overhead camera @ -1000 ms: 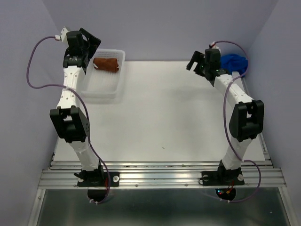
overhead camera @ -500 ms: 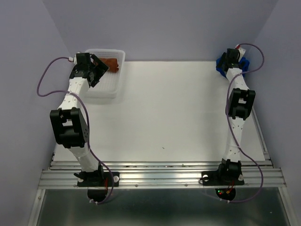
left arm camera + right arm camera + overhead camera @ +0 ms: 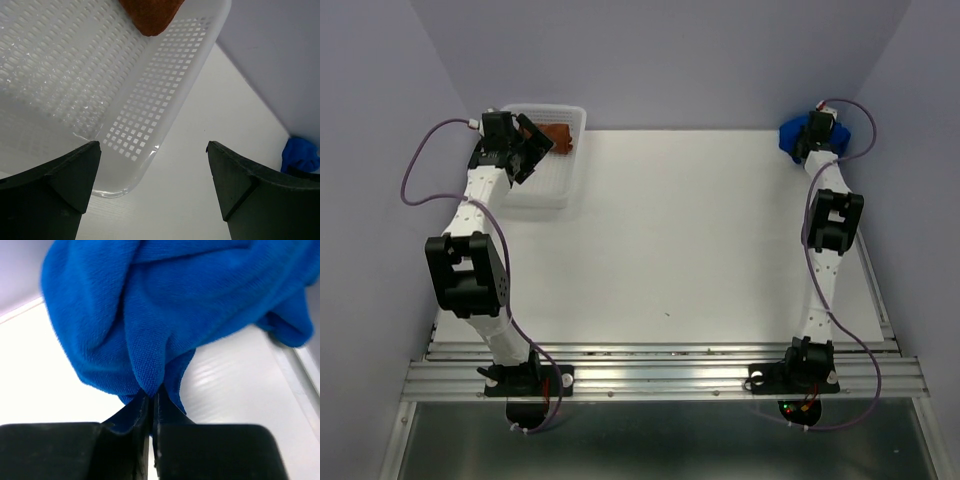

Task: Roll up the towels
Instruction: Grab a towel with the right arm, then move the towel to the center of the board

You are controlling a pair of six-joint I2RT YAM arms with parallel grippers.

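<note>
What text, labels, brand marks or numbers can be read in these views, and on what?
None: no readable text in any view.
On the white perforated basket: no label or print.
On the rust-brown towel and the blue towel: no tag visible.
On the left arm and the right arm: nothing legible.

Top view looks down on the whole table from behind. Left wrist sits near the basket; right even closer — against the blue towel all three share.
</note>
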